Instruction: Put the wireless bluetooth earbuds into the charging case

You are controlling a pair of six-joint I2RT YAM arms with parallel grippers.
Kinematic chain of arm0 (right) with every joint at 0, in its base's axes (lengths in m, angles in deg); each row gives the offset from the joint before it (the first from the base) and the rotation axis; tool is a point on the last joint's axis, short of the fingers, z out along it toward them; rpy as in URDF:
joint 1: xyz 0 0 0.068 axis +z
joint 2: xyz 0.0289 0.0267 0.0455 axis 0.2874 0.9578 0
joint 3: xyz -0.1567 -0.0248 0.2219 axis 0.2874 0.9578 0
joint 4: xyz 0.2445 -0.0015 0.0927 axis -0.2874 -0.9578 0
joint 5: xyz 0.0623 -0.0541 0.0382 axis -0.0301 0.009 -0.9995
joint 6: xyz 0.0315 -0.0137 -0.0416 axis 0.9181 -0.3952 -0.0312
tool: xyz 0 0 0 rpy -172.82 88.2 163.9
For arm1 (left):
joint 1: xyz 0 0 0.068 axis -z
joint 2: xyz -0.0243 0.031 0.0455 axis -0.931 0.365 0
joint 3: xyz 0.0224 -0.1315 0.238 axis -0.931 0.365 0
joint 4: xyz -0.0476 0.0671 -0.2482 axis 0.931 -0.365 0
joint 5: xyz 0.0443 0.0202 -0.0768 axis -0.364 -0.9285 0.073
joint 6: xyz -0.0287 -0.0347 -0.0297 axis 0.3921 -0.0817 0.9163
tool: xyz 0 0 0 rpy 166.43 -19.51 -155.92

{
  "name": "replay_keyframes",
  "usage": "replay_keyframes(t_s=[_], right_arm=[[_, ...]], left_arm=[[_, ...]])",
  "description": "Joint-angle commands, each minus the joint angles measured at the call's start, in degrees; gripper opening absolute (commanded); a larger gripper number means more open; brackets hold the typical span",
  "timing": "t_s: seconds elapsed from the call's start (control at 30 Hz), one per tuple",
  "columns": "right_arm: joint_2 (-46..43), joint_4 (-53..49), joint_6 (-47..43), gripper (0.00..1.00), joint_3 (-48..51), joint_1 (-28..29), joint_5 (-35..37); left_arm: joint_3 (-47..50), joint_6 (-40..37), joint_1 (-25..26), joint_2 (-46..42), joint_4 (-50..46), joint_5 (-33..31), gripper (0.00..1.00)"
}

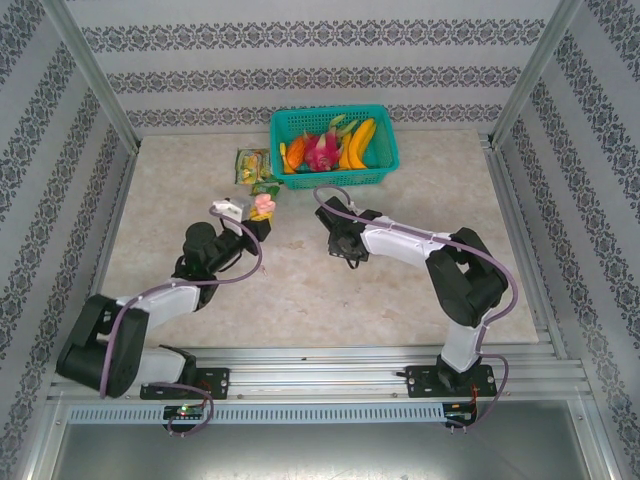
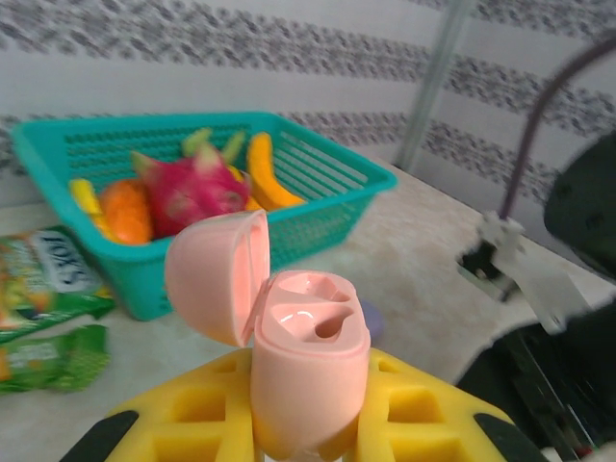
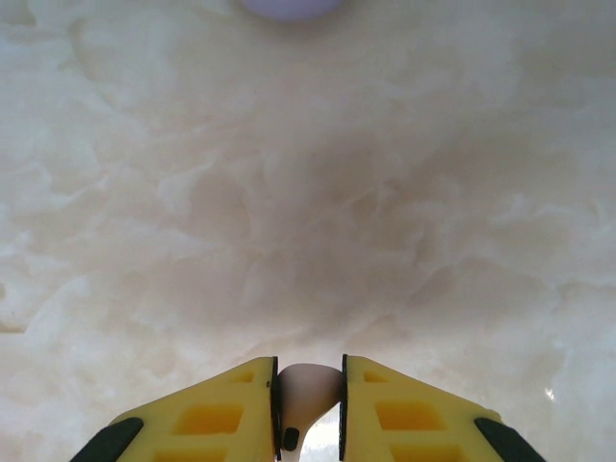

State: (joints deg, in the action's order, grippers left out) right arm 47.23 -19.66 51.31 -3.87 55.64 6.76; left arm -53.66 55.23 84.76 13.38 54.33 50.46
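at right gripper (image 3: 309,373), earbud (image 3: 308,393) half hidden

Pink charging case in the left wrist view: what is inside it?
Lid flipped open; two moulded wells show, both look empty. Yellow fingers of the left gripper cover the lower body of the case. The right gripper pinches a pale earbud.

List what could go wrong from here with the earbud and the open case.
1. The earbud is pinched only at the very tips of the right gripper; it may slip or twist on the way over.
2. The charging case sits tilted in the left gripper, so the shaped sockets may not line up and the bud could jam or fall out.
3. The lid stands close beside the sockets; an approaching finger might knock it shut.
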Motion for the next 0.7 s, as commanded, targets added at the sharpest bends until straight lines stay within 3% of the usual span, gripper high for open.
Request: replay_keyframes(t_s=[0.0,0.17,0.67], right_arm=[[-2.8,4.1,-4.4,0.22,1.9,-1.2,1.2],[-5.7,8.2,-6.5,0.22,4.7,-2.7,0.9],[-16.9,12.1,-12.4,0.23,6.7,-4.9,0.4]], left_arm=[[-0.2,-1.4,1.1,3.9,9.9,10.3,0.0],[-3.4,-3.0,3.6,9.2,11.3,15.0,0.0],[-8.7,-4.6,9.4,19.7,14.5,16.2,0.0]])
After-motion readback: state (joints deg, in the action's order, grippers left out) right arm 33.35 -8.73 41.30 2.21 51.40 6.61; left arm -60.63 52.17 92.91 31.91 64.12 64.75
